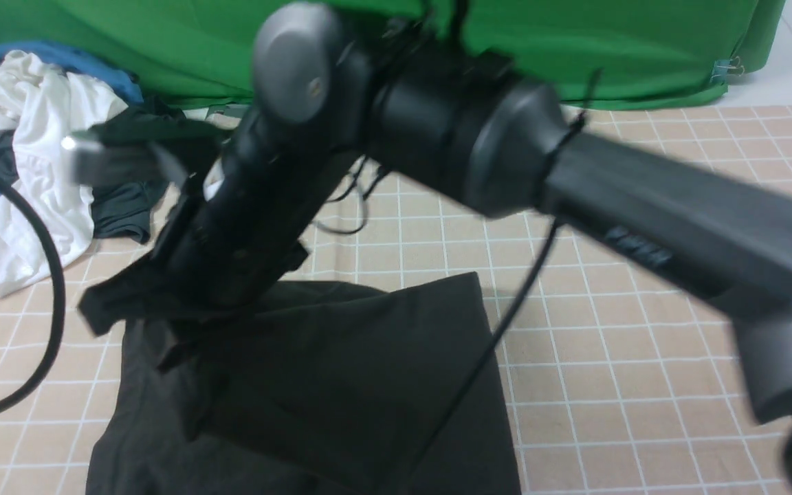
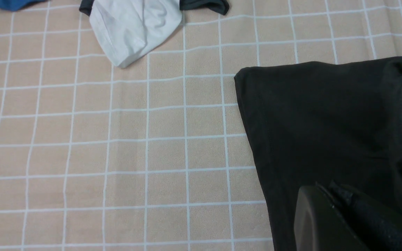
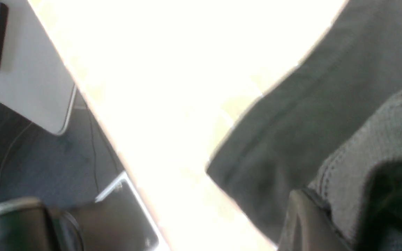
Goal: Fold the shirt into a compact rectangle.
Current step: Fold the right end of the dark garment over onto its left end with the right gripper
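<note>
The black shirt [image 1: 368,371] lies on the checked tablecloth [image 1: 643,357], centrally and close to the robot. Judged partly folded: its far and right edges run straight, but the left portion is bunched and lifted, so it is no compact rectangle yet. The right gripper [image 1: 183,302], reaching across, is clamped on a ribbed edge of the shirt. The left gripper [image 2: 347,216] is closed over the shirt; whether it pinches cloth cannot be told. No print or label shows, and a marking on the right arm [image 1: 636,247] is too blurred to read.

The shirt [image 1: 341,371] is matt cloth; the table cover [image 1: 643,330] smooth printed fabric.
</note>
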Controlling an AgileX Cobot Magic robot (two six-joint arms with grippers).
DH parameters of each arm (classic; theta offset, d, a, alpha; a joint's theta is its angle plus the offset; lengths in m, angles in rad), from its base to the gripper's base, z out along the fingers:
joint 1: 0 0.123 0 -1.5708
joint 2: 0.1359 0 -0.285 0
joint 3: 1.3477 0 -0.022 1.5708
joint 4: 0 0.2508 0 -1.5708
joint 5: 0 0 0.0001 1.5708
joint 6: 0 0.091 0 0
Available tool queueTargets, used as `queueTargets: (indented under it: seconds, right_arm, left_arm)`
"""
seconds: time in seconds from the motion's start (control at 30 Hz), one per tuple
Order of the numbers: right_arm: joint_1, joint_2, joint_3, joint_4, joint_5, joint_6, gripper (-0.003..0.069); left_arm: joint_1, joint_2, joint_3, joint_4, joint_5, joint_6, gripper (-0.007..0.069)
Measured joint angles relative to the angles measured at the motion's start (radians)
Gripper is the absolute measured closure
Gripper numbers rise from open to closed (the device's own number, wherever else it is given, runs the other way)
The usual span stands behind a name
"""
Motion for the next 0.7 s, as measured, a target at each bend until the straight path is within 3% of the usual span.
queueTargets:
  seconds: [0.13,0.37,0.43,0.6,0.63,0.7]
  right_arm:
    - [0.024,0.079,-0.035,0.014,-0.077,0.01,0.0508]
    - [0.035,0.139,-0.039,0.048,-0.17,-0.036,0.0232]
    - [0.027,0.128,-0.041,0.044,-0.147,-0.067,0.0197]
    - [-0.027,0.067,-0.042,-0.063,-0.015,-0.084,0.027]
    - [-0.044,0.054,-0.042,-0.097,0.02,-0.085,0.0306]
    - [-0.1,0.009,-0.042,-0.191,0.094,-0.088,0.0458]
  left_arm:
    - [0.0,-0.007,-0.001,0.001,0.01,0.0,0.0606]
    - [0.0,-0.007,-0.001,0.001,0.028,0.0,0.0606]
    - [0.0,-0.007,-0.001,0.001,0.029,-0.005,0.0606]
    - [0.0,-0.007,-0.001,-0.015,0.029,-0.022,0.0606]
    - [0.0,-0.006,-0.001,-0.02,0.029,-0.028,0.0606]
    - [0.0,0.011,-0.001,-0.035,0.023,-0.051,0.0606]
